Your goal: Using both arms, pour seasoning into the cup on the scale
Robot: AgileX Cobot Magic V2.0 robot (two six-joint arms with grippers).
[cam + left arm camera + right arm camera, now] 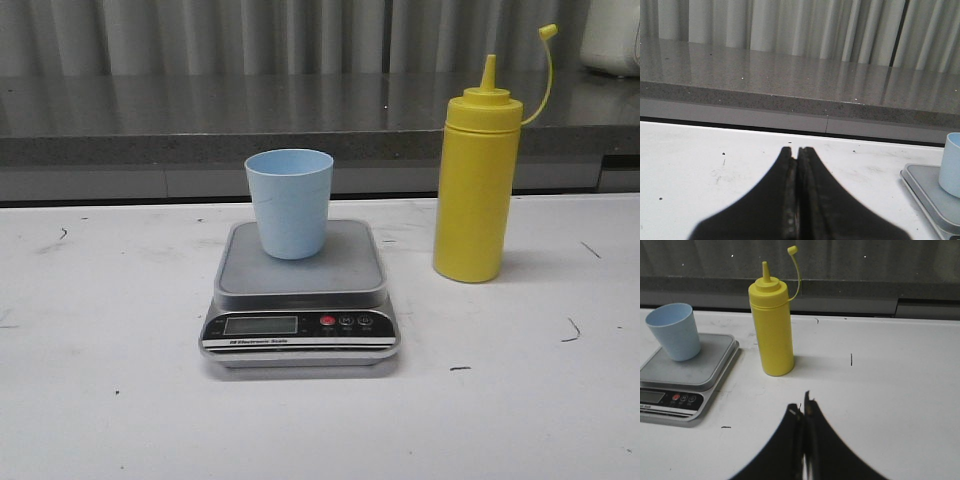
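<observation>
White scuffed table [100, 400] meets a grey speckled ledge [200, 110].

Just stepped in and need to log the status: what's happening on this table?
Nothing is being handled yet. A pale blue cup stands upright on the grey platform of a digital scale, and a yellow squeeze bottle stands upright on the table to the scale's right, apart from it, cap off the nozzle and hanging on its tether. The left tool and right tool are both shut, hold nothing and are clear of the objects. No pouring has started.
</observation>
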